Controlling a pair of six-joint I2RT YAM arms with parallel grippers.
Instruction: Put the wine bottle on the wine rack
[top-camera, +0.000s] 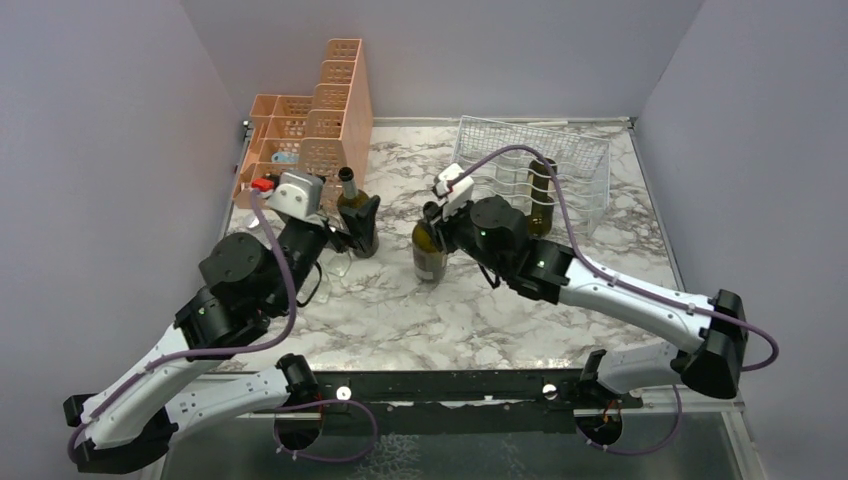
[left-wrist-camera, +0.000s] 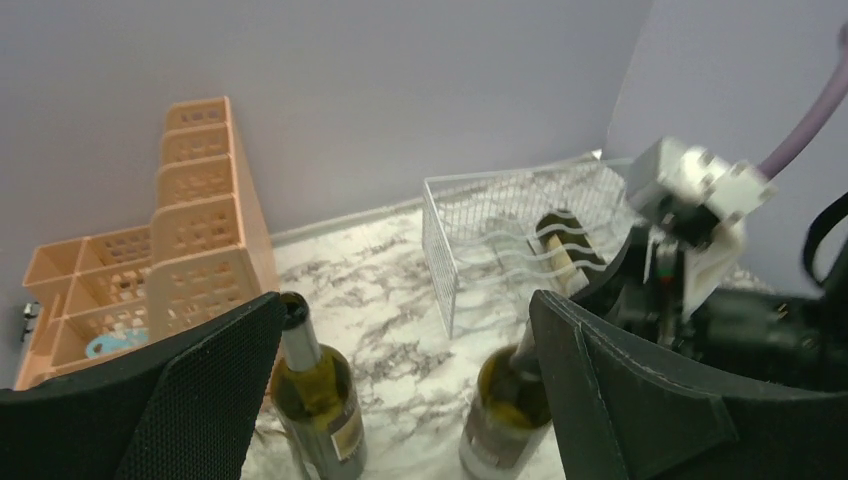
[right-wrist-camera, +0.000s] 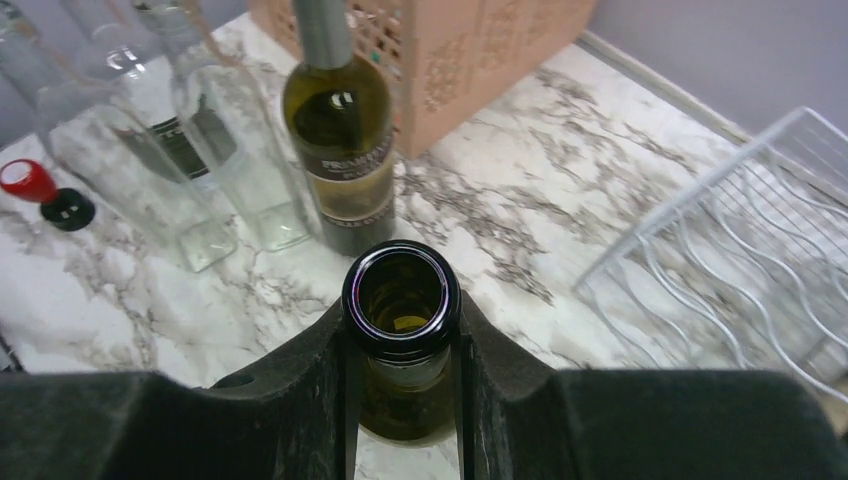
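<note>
Between the bench's side edges, the right end effector (right-wrist-camera: 402, 345) clamps the bottle (top-camera: 430, 256) by its neck, presumably for racking; left end effector (left-wrist-camera: 405, 320) open.

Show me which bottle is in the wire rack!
The back-right bottle, resting in the wine rack; the held bottle and left bottle are upright outside it.

No legible text; pale print on the dark label (right-wrist-camera: 352, 185) of the green bottle (right-wrist-camera: 335, 112), too blurred.
</note>
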